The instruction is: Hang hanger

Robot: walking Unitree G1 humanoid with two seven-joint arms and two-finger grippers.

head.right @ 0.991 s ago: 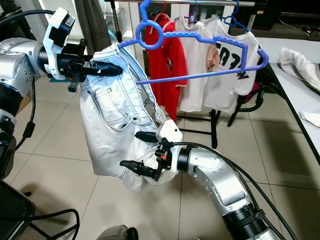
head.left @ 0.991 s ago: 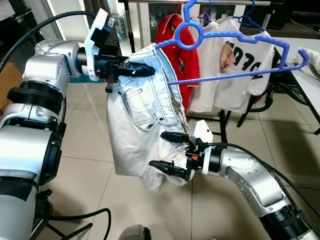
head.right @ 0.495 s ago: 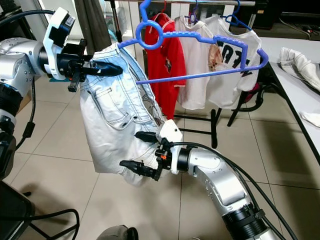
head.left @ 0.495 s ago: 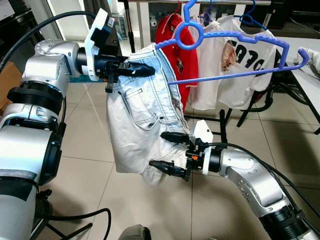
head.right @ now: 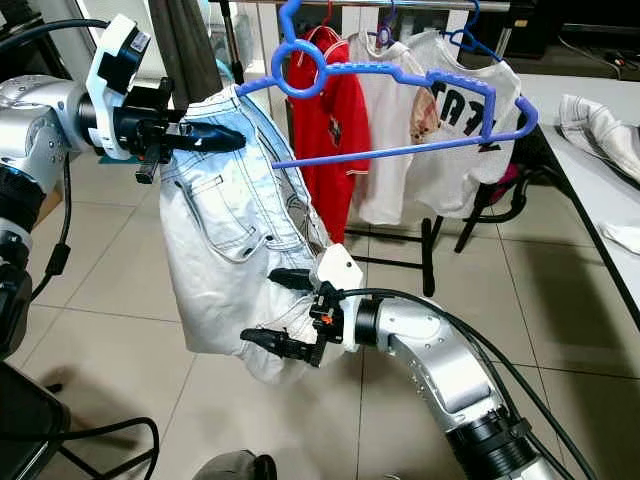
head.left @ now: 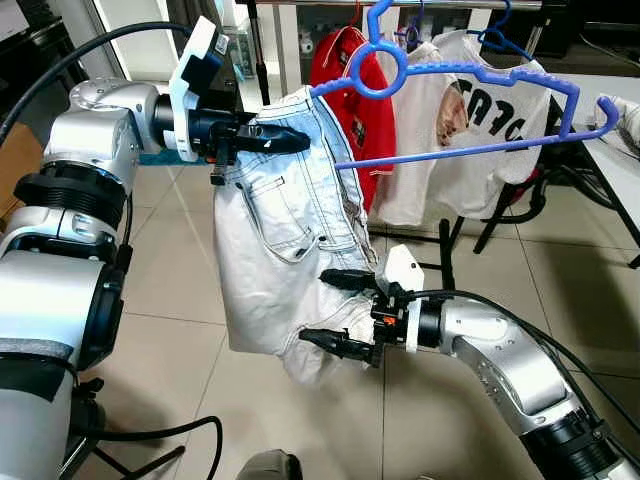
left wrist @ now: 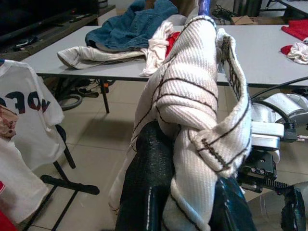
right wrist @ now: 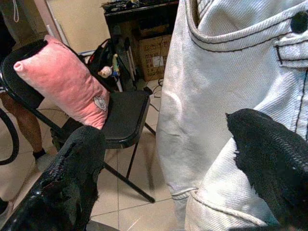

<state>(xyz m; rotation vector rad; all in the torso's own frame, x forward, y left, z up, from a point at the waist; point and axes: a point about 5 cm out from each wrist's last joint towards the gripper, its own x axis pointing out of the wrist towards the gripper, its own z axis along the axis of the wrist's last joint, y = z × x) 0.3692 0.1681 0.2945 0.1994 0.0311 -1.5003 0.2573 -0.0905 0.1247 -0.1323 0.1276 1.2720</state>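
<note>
Nearest the robot, low: the right gripper (head.left: 340,312) stands with its fingers spread wide, one against the lower hem of the white denim shorts (head.left: 285,250), nothing clasped between them.
At the waistband, higher: the left gripper (head.left: 285,141) is clenched on a bunched fold of the shorts' waist; the left wrist view shows cloth wadded between its fingers (left wrist: 147,192).
Where the hanger is: the blue hanger (head.left: 460,110) is held up in the air through the shorts' waist, short of the rail (head.left: 400,4) and not yet hooked on it.
Handling: the hanger looks light, stiff plastic; the shorts are soft, heavy denim that drag it down on one side, so it will likely tip.
Where to hold: probably near the hook's neck, or the waistband grip as now.
Axis and pointing: the long bar runs from the robot's left towards its right, roughly level; the hook points up.
Beyond: a red shirt (head.left: 345,70) and white shirt (head.left: 470,130) hang from the rail.
</note>
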